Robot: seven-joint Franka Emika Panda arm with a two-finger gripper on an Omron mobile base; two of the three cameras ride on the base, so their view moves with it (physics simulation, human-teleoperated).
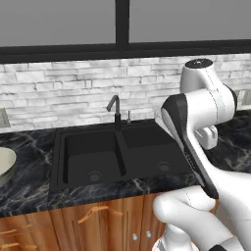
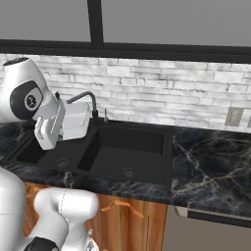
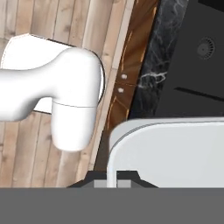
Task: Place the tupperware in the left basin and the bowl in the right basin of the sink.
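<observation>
My gripper point(image 2: 66, 128) is shut on the rim of the white tupperware point(image 2: 77, 121), which hangs in the air above the sink point(image 2: 169, 162), over its right basin close to the counter's front edge. In the hand view the tupperware point(image 3: 170, 153) lies close under the camera, and its raised rim runs between the tips of the gripper point(image 3: 117, 177). The right basin point(image 2: 127, 147) holds nothing. The cream bowl point(image 1: 5, 164) stands on the counter far left of the sink point(image 1: 58, 162). Left basin point(image 1: 90, 157) and right basin point(image 1: 152, 149) both show their drains.
The black marble counter point(image 2: 211, 171) runs to the right of the sink, with a wall outlet point(image 2: 234, 116) above it. Behind it rises a white brick wall. Wooden cabinet fronts point(image 1: 98, 220) lie below the counter edge.
</observation>
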